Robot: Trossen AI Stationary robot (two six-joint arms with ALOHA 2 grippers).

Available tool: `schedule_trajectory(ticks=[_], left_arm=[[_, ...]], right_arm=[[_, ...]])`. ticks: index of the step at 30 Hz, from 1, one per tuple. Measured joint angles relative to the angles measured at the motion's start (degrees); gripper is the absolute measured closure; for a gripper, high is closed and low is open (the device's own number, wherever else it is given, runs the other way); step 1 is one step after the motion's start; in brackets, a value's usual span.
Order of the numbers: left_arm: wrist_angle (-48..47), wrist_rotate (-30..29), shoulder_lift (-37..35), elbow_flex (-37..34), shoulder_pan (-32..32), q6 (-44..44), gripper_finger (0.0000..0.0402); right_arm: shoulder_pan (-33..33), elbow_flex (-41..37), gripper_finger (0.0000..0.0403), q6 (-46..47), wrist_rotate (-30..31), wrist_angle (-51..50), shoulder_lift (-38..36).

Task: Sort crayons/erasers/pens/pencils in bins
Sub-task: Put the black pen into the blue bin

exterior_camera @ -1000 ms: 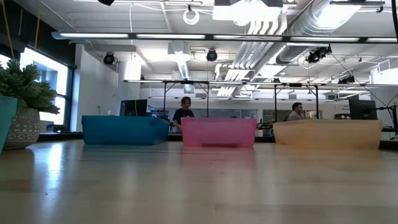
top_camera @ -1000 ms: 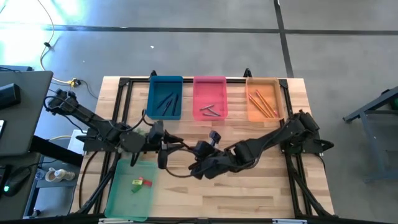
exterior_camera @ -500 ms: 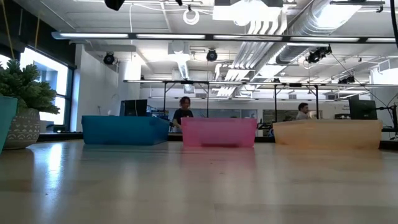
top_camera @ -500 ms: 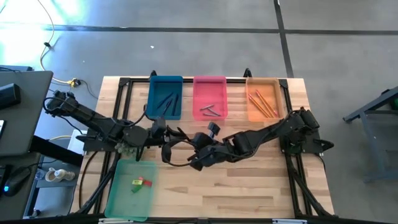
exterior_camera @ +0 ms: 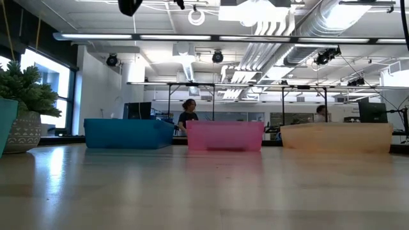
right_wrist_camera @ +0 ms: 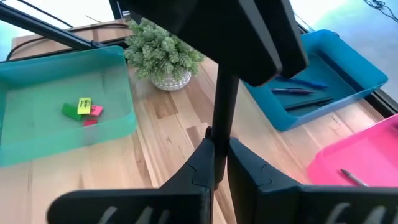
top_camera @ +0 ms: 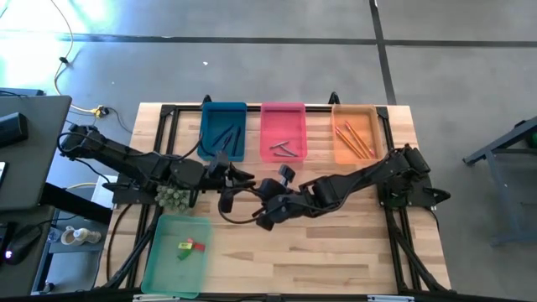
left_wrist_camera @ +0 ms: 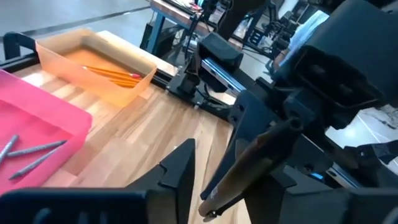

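Observation:
My right gripper (right_wrist_camera: 221, 167) is above mid-table (top_camera: 262, 208), shut on a black pen (right_wrist_camera: 221, 112). My left gripper (left_wrist_camera: 230, 186) faces it from the left (top_camera: 242, 178). It is open, one finger (left_wrist_camera: 179, 171) on each side of the pen's free end (left_wrist_camera: 239, 177); I cannot tell if they touch it. The blue bin (top_camera: 222, 132) holds pens, the pink bin (top_camera: 284, 132) grey crayons, the orange bin (top_camera: 357, 134) pencils. The green bin (top_camera: 176, 256) holds the erasers (top_camera: 190, 246). My right gripper pinches the black pen between its two fingers (right_wrist_camera: 219, 144). The pen sticks out past the fingertips toward my left gripper. It is lifted clear of the table.
A small potted plant (top_camera: 174, 197) stands just behind the green bin, under the left arm. The three far bins show in a row in the low view, blue (exterior_camera: 128, 134), pink (exterior_camera: 225, 136) and orange (exterior_camera: 337, 137). People stand in the room beyond.
My left gripper has moved toward the table's right and far edges, up to my right gripper. My right gripper, with the pen, has moved a little toward the far edge.

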Motion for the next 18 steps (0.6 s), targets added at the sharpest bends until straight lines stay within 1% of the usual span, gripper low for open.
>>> schedule_trajectory(ticks=[3, 9, 11, 13, 15, 18], left_arm=[[-0.02, -0.24, 0.0, 0.0, 0.36, 0.96, 0.032], [-0.28, -0.86, 0.0, 0.0, 1.35, 2.58, 0.0386], [-0.51, -1.7, 0.01, 0.0, 1.69, 2.6, 0.039], [-0.61, -2.07, 0.02, 0.0, 2.37, 2.95, 0.0384], [-0.91, -2.05, 0.02, 0.0, 3.34, 2.99, 0.0379], [-3.25, -2.21, 0.02, 0.0, 5.29, 3.01, 0.0383]], right_arm=[[-0.28, 0.0, 0.0391, 0.0, 0.36, -0.39, 0.0], [-1.9, 0.0, 0.0388, 0.32, -0.26, -1.62, 0.0], [-2.53, 0.0, 0.0382, 0.0, -0.64, -1.92, 0.0], [-3.05, 0.0, 0.0371, -1.19, -1.05, -2.01, 0.0], [-3.69, 0.0, 0.0356, -2.36, -1.14, -2.12, 0.0], [-4.86, -0.04, 0.0328, -3.62, -1.37, -3.38, -0.15]])
